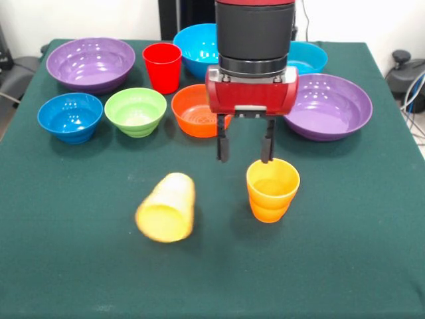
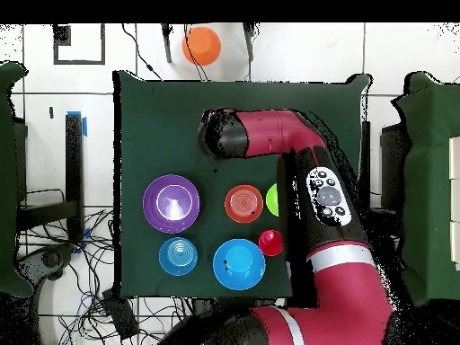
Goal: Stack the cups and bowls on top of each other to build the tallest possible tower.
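Two cups sit in the lower middle of the front view: the orange cup upright, the yellow cup tipped over to its left, mouth toward the camera. The end effector hangs open and empty just above the orange cup's far rim, one finger over it. Bowls line the table behind.

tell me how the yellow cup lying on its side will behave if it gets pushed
The glossy yellow plastic cup lies on its side on the green tablecloth, so it would probably roll, likely curving since it tapers. It looks thin and light, so even a slight nudge may send it skidding away.
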Controlling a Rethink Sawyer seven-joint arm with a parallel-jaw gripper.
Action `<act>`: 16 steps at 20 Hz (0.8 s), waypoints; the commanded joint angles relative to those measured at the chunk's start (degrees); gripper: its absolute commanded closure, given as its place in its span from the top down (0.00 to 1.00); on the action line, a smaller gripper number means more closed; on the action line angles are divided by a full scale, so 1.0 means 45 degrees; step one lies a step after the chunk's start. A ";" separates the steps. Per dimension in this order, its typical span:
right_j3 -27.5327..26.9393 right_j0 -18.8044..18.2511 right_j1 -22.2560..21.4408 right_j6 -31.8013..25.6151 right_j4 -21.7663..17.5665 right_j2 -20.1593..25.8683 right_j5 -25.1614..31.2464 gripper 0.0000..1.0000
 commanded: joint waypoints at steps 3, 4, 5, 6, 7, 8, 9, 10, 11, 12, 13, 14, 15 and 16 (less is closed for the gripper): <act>0.0161 -0.0336 0.0294 -0.1675 -0.0737 0.0042 0.1185 1.00; 0.0423 -0.0304 0.0163 -0.1521 -0.0731 -0.0005 0.1093 1.00; 0.0684 -0.0272 0.0032 -0.1366 -0.0726 -0.0052 0.1002 1.00; 0.0752 -0.0240 -0.0024 -0.1324 -0.0739 -0.0085 0.1033 1.00; 0.0810 -0.0244 -0.0039 -0.1262 -0.0746 -0.0098 0.0985 1.00; 0.0868 -0.0247 -0.0054 -0.1201 -0.0753 -0.0111 0.0937 1.00; 0.0877 -0.0260 0.0000 -0.1076 -0.0788 -0.0102 0.0675 1.00; 0.0872 -0.0274 0.0029 -0.1028 -0.0794 -0.0079 0.0564 1.00; 0.0858 -0.0267 0.0042 -0.0986 -0.0800 -0.0067 0.0491 1.00; 0.0844 -0.0259 0.0055 -0.0945 -0.0806 -0.0055 0.0417 1.00; 0.0793 -0.0194 0.0039 -0.0842 -0.0794 -0.0119 0.0470 1.00; 0.0777 -0.0145 0.0016 -0.0789 -0.0798 -0.0173 0.0540 1.00; 0.0780 -0.0063 -0.0003 -0.0583 -0.0780 -0.0258 0.0491 1.00; 0.0792 -0.0031 -0.0008 -0.0484 -0.0780 -0.0284 0.0410 1.00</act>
